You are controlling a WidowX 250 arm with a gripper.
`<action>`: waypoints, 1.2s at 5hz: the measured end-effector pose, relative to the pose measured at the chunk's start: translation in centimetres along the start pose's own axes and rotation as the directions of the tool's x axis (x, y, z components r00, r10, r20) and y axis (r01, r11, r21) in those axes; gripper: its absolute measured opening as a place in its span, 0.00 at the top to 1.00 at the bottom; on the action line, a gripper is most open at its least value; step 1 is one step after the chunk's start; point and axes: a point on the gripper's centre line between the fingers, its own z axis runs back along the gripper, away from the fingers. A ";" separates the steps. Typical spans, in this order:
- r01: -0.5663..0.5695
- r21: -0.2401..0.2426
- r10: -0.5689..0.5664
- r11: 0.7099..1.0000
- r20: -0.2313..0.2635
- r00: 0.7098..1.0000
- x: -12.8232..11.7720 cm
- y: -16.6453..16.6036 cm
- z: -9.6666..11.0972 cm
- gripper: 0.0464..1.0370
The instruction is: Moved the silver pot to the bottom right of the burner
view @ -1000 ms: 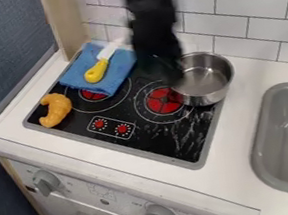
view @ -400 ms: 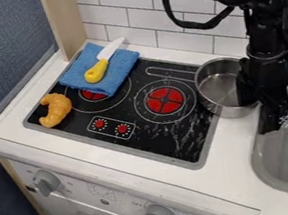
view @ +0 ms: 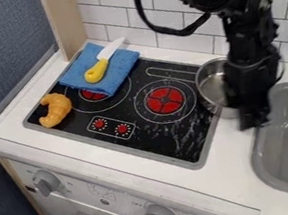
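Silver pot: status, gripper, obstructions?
Gripper low beside silver pot, near sink. Pot at cooktop's right edge, beside right burner, partly behind arm. Blue towel and croissant off left, out of the way.

Silver pot (view: pixel 213 87) and claw (view: pixel 254 123) both farther right and nearer the front than at first.

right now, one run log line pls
silver pot: right of right burner | gripper: at pot's right side | knife: on blue towel
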 end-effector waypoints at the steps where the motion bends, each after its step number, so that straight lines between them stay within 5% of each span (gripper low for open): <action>1: -0.012 0.011 0.012 1.000 -0.002 1.000 -0.5 0.0 0.4 0.86; 3: -0.050 0.034 0.048 0.998 0.056 0.997 -3.6 0.2 4.4 0.96; 4: 0.084 -0.009 -0.083 0.996 0.099 0.992 -6.9 -0.7 5.4 0.96; 6: 0.216 -0.032 -0.215 0.976 0.026 0.976 -11.9 -2.4 2.9 0.96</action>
